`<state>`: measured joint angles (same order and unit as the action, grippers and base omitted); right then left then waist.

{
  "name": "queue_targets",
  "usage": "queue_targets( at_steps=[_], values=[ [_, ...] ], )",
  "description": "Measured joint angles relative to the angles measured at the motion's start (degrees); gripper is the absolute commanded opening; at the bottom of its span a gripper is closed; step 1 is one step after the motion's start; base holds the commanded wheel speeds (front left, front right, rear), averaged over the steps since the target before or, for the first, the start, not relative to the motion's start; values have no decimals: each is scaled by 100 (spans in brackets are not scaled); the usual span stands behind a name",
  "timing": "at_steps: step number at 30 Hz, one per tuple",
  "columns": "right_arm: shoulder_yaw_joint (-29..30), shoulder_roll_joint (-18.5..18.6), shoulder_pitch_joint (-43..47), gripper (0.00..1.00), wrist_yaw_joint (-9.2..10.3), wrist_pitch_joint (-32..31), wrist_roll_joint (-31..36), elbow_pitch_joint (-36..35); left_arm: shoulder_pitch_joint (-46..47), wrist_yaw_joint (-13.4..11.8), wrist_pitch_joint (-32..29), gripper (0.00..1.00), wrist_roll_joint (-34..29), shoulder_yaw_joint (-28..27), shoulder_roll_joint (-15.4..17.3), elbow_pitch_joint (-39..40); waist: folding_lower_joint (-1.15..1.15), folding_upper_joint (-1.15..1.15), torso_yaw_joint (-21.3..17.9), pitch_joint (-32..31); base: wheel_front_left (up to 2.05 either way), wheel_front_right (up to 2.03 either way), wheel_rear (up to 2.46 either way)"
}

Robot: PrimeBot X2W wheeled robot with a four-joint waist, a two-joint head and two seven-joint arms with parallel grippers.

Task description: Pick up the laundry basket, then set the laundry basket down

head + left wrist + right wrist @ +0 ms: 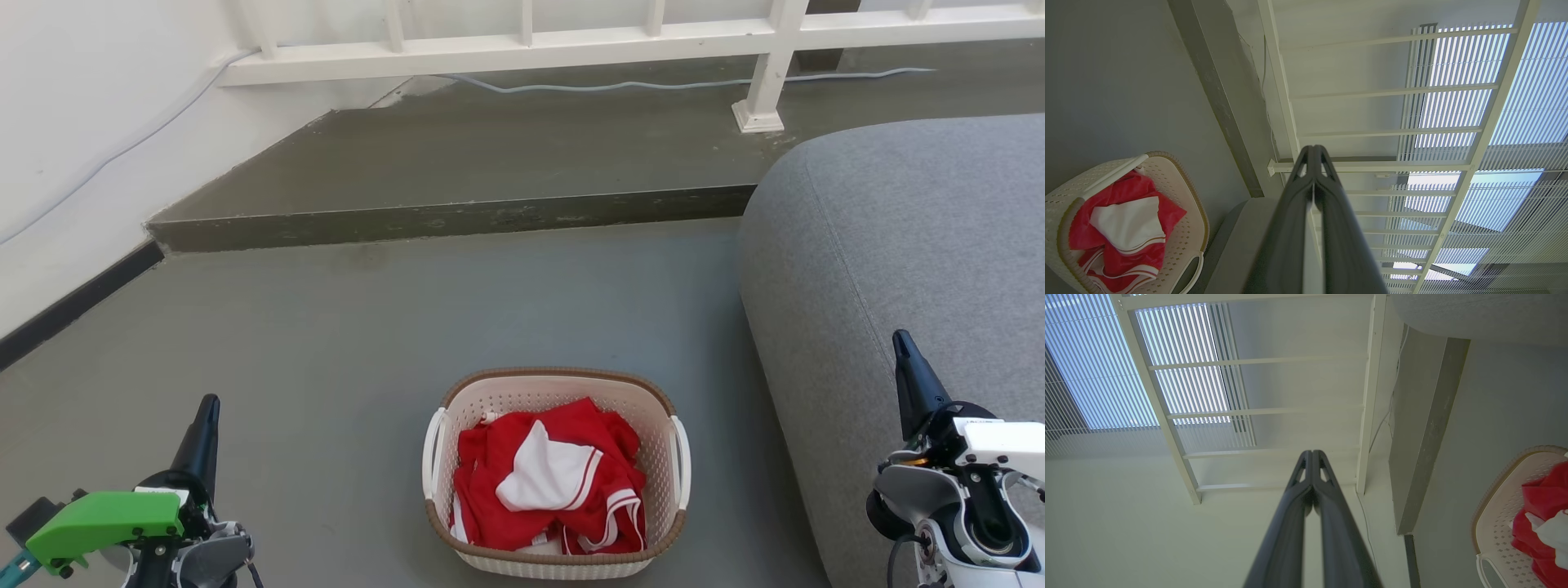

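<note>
The laundry basket [653,404], cream with perforated walls, a brown rim and white side handles, stands on the grey floor at the bottom centre of the head view, holding red and white clothes [551,478]. My left gripper [208,402] is at the lower left, well apart from the basket, its fingers shut together with nothing between them. At the lower right, in front of the sofa, my right gripper [900,336] is likewise shut and empty. The left wrist view has the basket [1198,222] at its lower left behind the shut left gripper [1313,148]; in the right wrist view the basket [1490,522] sits at the right edge, beside the shut right gripper [1312,452].
A grey sofa [914,261] fills the right side, close to the basket. A raised concrete step [457,216] crosses the floor ahead, with a white railing [522,49] and a cable [653,84] on it. A white wall [73,139] bounds the left.
</note>
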<state>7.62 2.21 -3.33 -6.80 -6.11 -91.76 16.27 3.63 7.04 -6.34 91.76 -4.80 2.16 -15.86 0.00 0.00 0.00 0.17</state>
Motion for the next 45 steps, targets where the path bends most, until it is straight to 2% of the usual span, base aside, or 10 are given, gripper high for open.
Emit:
queue_targets(
  at_steps=[45],
  values=[
    [2,0,0,0,0,0,0,-11,0,0,0,0,0,0,0,2,0,0,0,0,0,0,0]
  ],
)
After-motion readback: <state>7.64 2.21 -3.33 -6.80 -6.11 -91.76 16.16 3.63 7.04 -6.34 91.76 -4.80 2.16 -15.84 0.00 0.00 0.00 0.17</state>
